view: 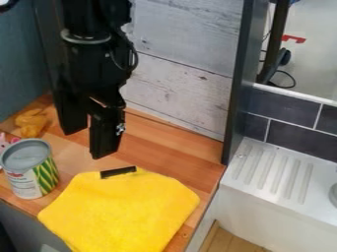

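Yellow and soft-looking, the cloth (121, 211) lies on the wooden counter (174, 142), in front of the claw (86, 143) and a little to the right of it, on the side nearer to the camera. The claw hangs from the upper left of the view and points down, and its two fingers are spread, with a clear gap between them. The cloth is near these fingers but apart from them. It lies quite flat, and one corner is turned toward the lower left. At its far edge, the part nearest to the claw, there is a short black strip (118, 172). To the left of the cloth, close beside it, a can (29, 170) stands upright, with a grey top and a label of green and yellow stripes. Behind the can, near the wall, is an orange-brown object (30, 123). On the right side is a white sink (273, 172) with a ribbed surface.
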